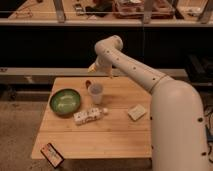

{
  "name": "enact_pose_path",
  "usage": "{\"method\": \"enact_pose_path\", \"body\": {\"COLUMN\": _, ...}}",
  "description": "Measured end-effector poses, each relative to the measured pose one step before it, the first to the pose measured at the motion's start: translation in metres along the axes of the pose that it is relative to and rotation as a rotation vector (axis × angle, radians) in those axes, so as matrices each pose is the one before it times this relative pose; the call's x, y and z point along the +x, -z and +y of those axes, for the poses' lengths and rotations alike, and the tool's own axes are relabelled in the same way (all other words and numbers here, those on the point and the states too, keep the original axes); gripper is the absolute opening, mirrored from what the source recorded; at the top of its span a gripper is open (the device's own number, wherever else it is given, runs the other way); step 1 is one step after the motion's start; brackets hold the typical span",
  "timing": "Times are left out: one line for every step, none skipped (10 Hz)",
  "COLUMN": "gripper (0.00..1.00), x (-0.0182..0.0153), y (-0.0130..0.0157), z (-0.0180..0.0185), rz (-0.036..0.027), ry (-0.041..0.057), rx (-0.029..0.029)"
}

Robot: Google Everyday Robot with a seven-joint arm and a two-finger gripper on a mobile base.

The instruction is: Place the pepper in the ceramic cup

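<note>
- Gripper (92, 69) centre frame, beyond the cup (95, 93), above and slightly right of its rim; open.
- Pepper (88, 84) sits at that rim.
- Shift left over the pepper, lower, then grip it; don't knock the cup.

one claw (92, 69) near one cup (95, 93), one bowl (65, 101)

A single camera looks down and forward from high behind the robot's white body (180, 125), taking in the whole wooden surface (115, 135) at middle range, with the pincer (93, 68) above its far edge near the cup (95, 92).
</note>
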Motion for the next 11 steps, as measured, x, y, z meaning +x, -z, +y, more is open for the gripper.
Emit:
{"method": "enact_pose_path", "body": {"gripper": 0.8, "x": 0.01302, "y": -0.01028, "z": -0.02161, "rz": -0.02635, "ry": 0.08418, "rx": 0.02207}}
{"method": "enact_pose_path", "body": {"gripper": 0.8, "x": 0.00722, "y": -0.00889, "z": -0.02011, "rz": -0.02452, "ry": 0.06852, "rx": 0.02152}}
{"method": "enact_pose_path", "body": {"gripper": 0.8, "x": 0.00606, "y": -0.00551, "z": -0.01009, "rz": -0.01397, "ry": 0.04682, "rx": 0.01179}}
{"method": "enact_pose_path", "body": {"gripper": 0.8, "x": 0.00507, "y": -0.00475, "z": -0.00734, "rz": -0.01078, "ry": 0.03914, "rx": 0.00933}}
{"method": "enact_pose_path", "body": {"gripper": 0.8, "x": 0.00219, "y": -0.00176, "z": -0.00439, "rz": -0.00345, "ry": 0.01733, "rx": 0.00443}}
{"method": "enact_pose_path", "body": {"gripper": 0.8, "x": 0.00114, "y": -0.00345, "z": -0.00092, "rz": -0.00407, "ry": 0.01124, "rx": -0.00759}}
{"method": "enact_pose_path", "body": {"gripper": 0.8, "x": -0.00084, "y": -0.01624, "z": 0.01065, "rz": -0.00826, "ry": 0.01151, "rx": -0.05126}}
{"method": "enact_pose_path", "body": {"gripper": 0.8, "x": -0.00131, "y": -0.01471, "z": 0.00002, "rz": -0.00789, "ry": 0.01271, "rx": -0.02443}}
{"method": "enact_pose_path", "body": {"gripper": 0.8, "x": -0.00046, "y": -0.01771, "z": -0.00232, "rz": -0.00407, "ry": 0.01601, "rx": -0.02159}}
{"method": "enact_pose_path", "body": {"gripper": 0.8, "x": -0.00033, "y": -0.01405, "z": -0.0019, "rz": 0.00138, "ry": 0.00649, "rx": -0.00319}}
{"method": "enact_pose_path", "body": {"gripper": 0.8, "x": 0.00399, "y": -0.01944, "z": -0.00243, "rz": 0.0259, "ry": 0.00537, "rx": 0.00242}}
